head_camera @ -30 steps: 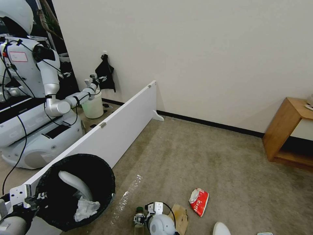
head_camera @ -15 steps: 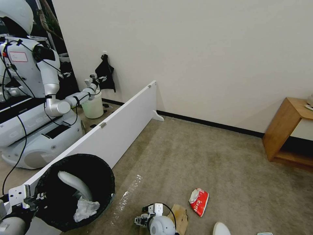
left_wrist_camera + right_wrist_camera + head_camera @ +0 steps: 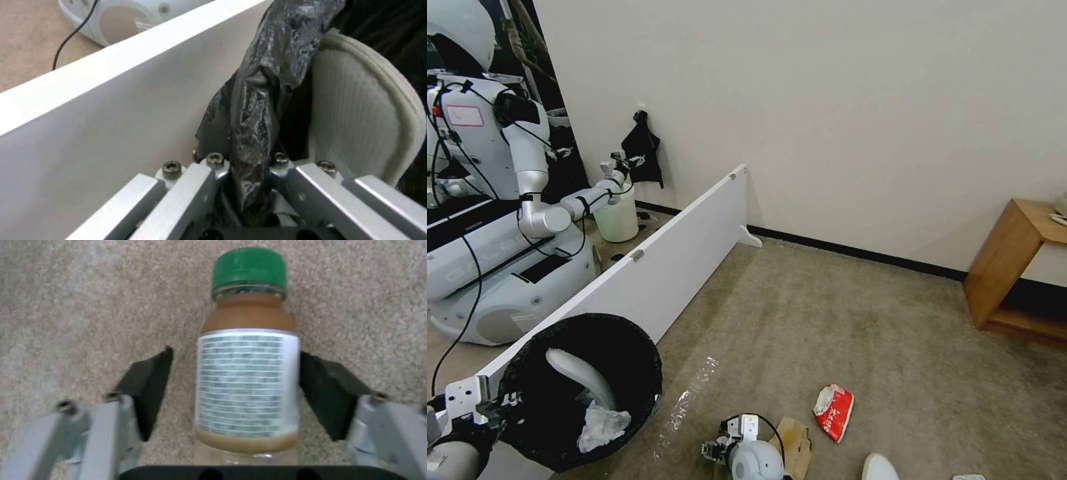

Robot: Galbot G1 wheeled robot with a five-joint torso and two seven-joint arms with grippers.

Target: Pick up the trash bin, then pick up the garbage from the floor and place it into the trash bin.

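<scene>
Carpeted floor [image 3: 827, 320] beneath a plain wall, with a low white partition board [image 3: 674, 267] running along the floor's left side. Right gripper [image 3: 231, 386], spread wide at the floor's near edge, straddles the small bottle [image 3: 247, 373], which lies on its side between the pads without visible contact; one dark pad [image 3: 151, 390] stands just clear of the label. The bottle is rigid and smooth, wrapped in a brown sleeve with a clear, empty-looking base, so probably light but apt to roll or slip; the labelled barrel, below the green cap [image 3: 248, 268], looks the soundest place to grip. Left gripper [image 3: 249, 173] is clenched on the trash bin [image 3: 584, 387] at its bag-covered rim, holding it at the near left corner beside the board; a white slipper [image 3: 580, 377] and tissue [image 3: 602, 427] lie inside. Nearby on the carpet lie a brown paper bag [image 3: 795, 443] and a red snack packet [image 3: 834, 412], both soft and crushable.
</scene>
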